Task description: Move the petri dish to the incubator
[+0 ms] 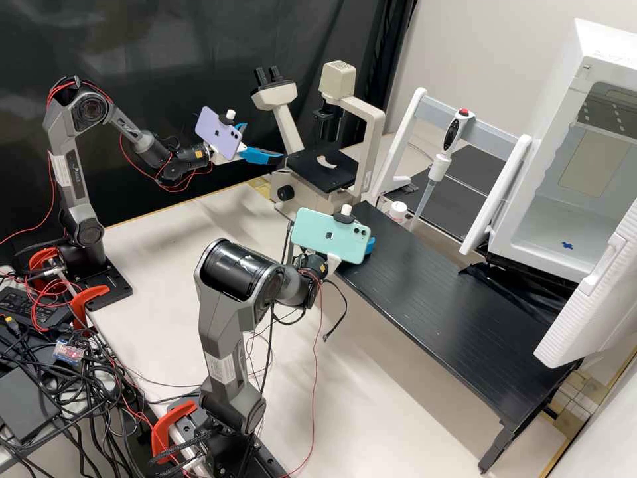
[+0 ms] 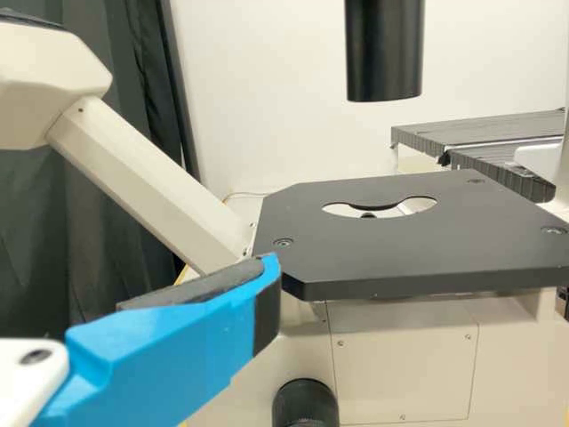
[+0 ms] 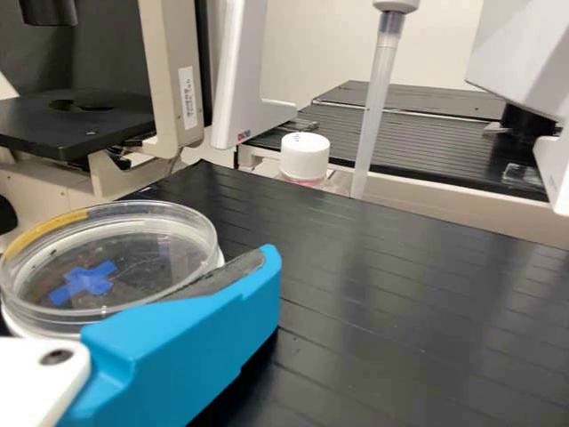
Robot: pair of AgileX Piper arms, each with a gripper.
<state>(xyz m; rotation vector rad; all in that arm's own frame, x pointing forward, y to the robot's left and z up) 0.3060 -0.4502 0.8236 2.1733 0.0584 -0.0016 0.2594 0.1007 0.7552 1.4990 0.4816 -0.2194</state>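
Note:
In the high view, the left gripper (image 1: 263, 142) stands open beside the microscope (image 1: 325, 166), its blue fingers apart. The left wrist view shows one finger of the left gripper (image 2: 196, 334) in front of the black stage (image 2: 409, 253). The right gripper (image 1: 370, 244) is partly behind a green phone, over the black shelf's near-left end. The clear petri dish (image 3: 169, 258) lies on a white round base in the right wrist view, a blue cross visible through it. One finger of the open right gripper (image 3: 196, 329) is close against its rim; the other is hidden.
The open white incubator (image 1: 551, 219) stands at the right, a small blue cross on its floor and its door swung forward. A pipette (image 1: 444, 149) hangs on a white stand behind the black shelf (image 1: 458, 318). A white-capped bottle (image 3: 304, 158) is behind the shelf.

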